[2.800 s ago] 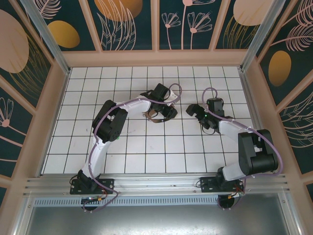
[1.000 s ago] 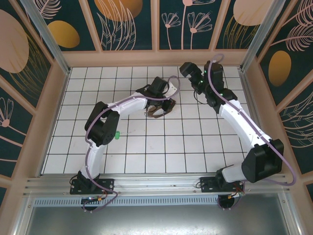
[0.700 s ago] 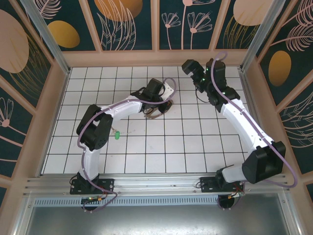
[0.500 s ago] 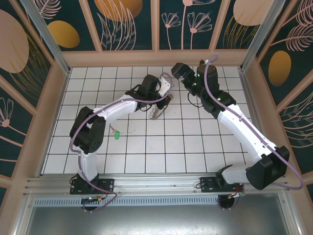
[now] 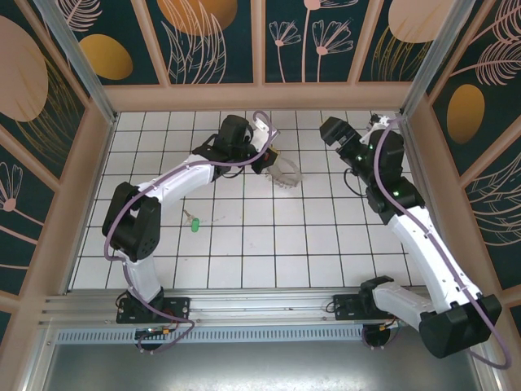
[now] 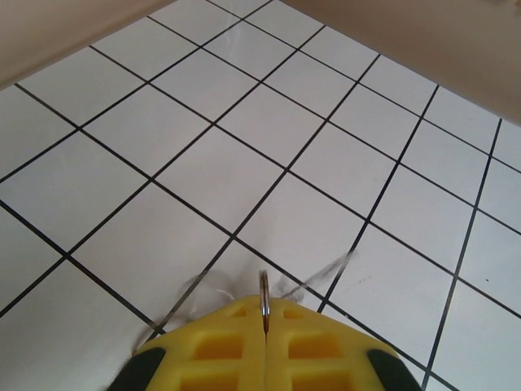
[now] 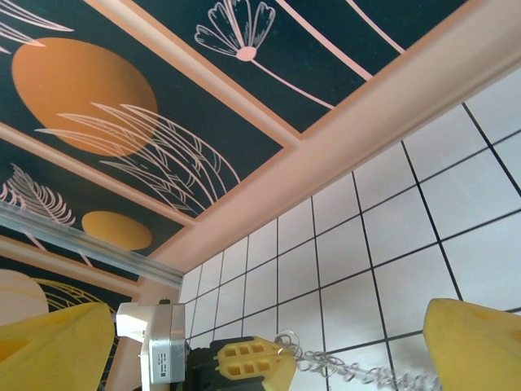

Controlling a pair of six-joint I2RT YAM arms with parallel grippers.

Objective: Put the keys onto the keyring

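Up near the back of the white, black-grouted tile floor (image 5: 244, 244), the left gripper (image 5: 267, 160) sits a bit further back-left than half a second ago. The big thin grey metal keyring (image 5: 285, 173) with its silvery dangly fringe now swings out to the right of it instead of hanging below. Its yellow ribbed fingers (image 6: 220, 350) are pressed together on the hoop's wire – the left wrist view shows it clamped edge-on. Meanwhile the right gripper (image 5: 330, 129) has pulled back toward the right wall, yellow fingers (image 7: 476, 342) spread wide. The tiny green-headed key (image 5: 194, 221) with the slim silvery blade hasn't budged – it lies flat beside the left arm's elbow, well apart from the ring. Teal wall panels (image 5: 212, 32) with orange discs stand behind.
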